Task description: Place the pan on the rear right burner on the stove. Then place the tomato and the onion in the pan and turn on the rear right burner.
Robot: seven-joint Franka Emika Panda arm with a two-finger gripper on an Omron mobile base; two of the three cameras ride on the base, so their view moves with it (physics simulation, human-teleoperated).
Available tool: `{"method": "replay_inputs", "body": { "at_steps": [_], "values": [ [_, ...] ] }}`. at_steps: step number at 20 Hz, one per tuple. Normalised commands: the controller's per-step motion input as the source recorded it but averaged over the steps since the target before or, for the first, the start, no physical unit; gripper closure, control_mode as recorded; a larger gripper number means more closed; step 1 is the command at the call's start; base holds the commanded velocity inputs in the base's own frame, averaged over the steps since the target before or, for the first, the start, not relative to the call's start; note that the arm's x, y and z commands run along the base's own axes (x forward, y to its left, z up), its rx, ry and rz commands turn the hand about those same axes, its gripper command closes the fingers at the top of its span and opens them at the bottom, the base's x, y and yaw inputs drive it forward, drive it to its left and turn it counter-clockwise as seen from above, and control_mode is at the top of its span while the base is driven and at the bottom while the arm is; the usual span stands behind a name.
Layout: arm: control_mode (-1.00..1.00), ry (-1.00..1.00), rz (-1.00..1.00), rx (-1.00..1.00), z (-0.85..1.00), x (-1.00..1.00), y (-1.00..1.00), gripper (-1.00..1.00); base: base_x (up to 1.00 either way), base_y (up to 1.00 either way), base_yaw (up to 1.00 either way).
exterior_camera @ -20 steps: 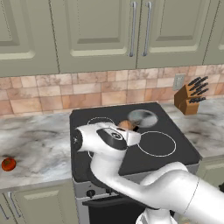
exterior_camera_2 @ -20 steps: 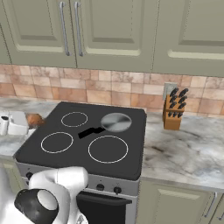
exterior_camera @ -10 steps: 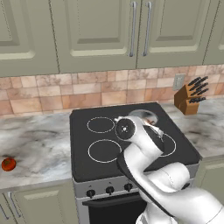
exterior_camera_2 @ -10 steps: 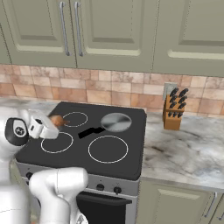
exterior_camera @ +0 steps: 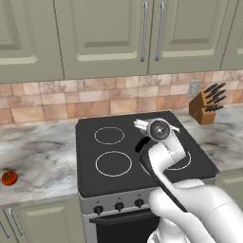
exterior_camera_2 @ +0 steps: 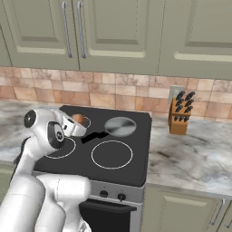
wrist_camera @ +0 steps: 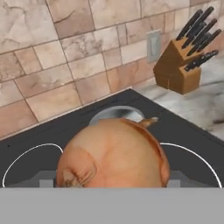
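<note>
My tool [exterior_camera_2: 78, 123] is closed on the onion [wrist_camera: 114, 154], which sits close against the hand camera between the fingers, its papery tan skin and stub of stem facing outward. In the right base view the onion [exterior_camera_2: 79, 118] hangs above the left half of the stove [exterior_camera_2: 136, 167], at about 9 o'clock from the pan [exterior_camera_2: 120, 126].

Handling, as I judge it: the onion is light, firm and round, with a dry, loose skin that can slide under the pads. The grip should stay across the widest part of the bulb; a hold nearer stem or root invites it to squirt out. It will roll once released, so release should be low, inside the pan rim.

The pan [wrist_camera: 117, 113] lies just beyond the onion at 12 o'clock in the hand view, seated on the rear right burner. Its black handle [exterior_camera_2: 94, 135] points toward the tool, so the approach should pass above it. The pan looks empty from here.

The tomato [exterior_camera: 9, 178] rests on the tabletop [exterior_camera: 42, 161] well apart from the stove, at 9 o'clock in the left base view, so that step looks undone.

Farther off, a knife block [exterior_camera_2: 179, 115] stands at 3 o'clock from the pan, clear of the path. The stove knobs [exterior_camera_2: 112, 195] line the front edge.
</note>
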Motion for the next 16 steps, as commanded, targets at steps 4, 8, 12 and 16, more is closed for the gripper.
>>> {"method": "replay_inputs", "body": {
  "at_steps": [4, 8, 12, 16],
  "values": [
    [-1.0, 0.22, 0.26, 0.05, -0.08, 0.96, -0.27, 1.0, 0.0, 0.0, 0.0],
    [-1.0, 0.28, 0.23, 0.06, -0.06, 0.92, -0.23, 1.0, 0.0, 0.0, 0.0],
    [-1.0, 0.33, 0.19, 0.05, 0.0, 0.76, -0.18, 1.0, 0.0, 0.0, 0.0],
    [-1.0, 0.34, 0.16, 0.03, 0.0, 0.61, -0.14, 1.0, 0.0, 0.0, 0.0]
  ]
}}
